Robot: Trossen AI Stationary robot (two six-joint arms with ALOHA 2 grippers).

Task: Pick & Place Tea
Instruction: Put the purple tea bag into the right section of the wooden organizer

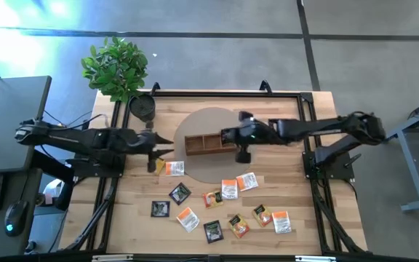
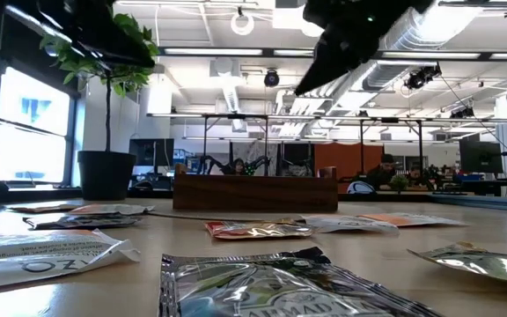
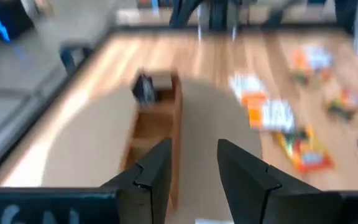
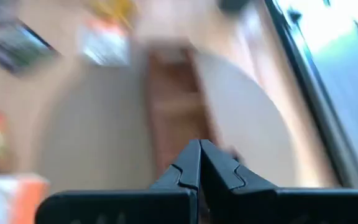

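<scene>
1. High view. You have the wooden tray lying on a round mat near the middle of the worktop. The tea packets are scattered loose on the side of the tray nearer the bottom of the picture, so most of the sorting looks still to be done. One white-and-orange packet lies apart from the rest, just beside the left gripper. The right gripper hangs over the tray's right end, probably there to drop or to leave. A potted plant stands at the far left corner.

2. Low view. The tray sits across the middle, with packets flat in front of it. Both arms are only dark shapes overhead; you cannot read the fingers here.

3. Left wrist view. The left fingers stand spread with a clear gap and nothing between them. They point along the tray, which has a dark item in its far compartment. Packets lie off to one side.

4. Right wrist view. The right fingers are pressed together, pinching nothing you can see. The tray lies just beyond them, and blurred packets farther off.
</scene>
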